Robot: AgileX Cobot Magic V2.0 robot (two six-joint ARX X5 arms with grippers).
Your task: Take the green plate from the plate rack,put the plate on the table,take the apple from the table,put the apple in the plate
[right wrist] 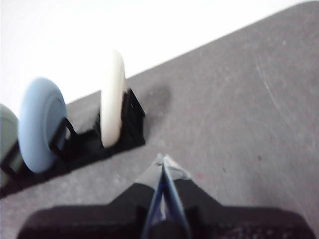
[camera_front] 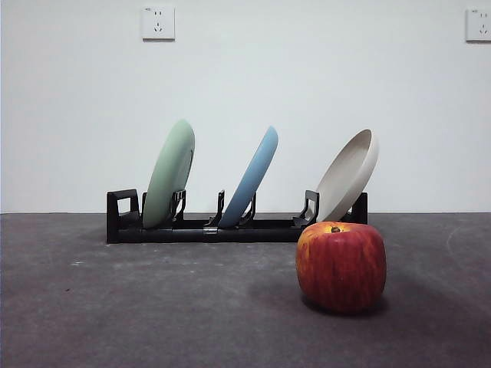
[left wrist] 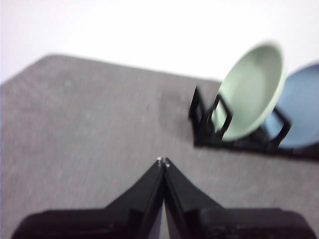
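The green plate (camera_front: 169,173) stands on edge in the end slot of the rack (camera_front: 201,228), which runs along the far edge of the table (camera_front: 153,307). The blue plate (camera_front: 251,176) occupies the middle slot and the cream plate (camera_front: 349,173) the other end. The apple (camera_front: 341,266) rests on the table in front of the cream plate's end, apart from the rack.

The left pincer (left wrist: 163,162) is closed and empty, above bare table. The green plate lies ahead of it and to one side, concave face towards it, rim uppermost. The right pincer (right wrist: 163,160) is closed and empty, nearest the cream plate.

Judgement: the left arm is nearer; approach the upper rim.
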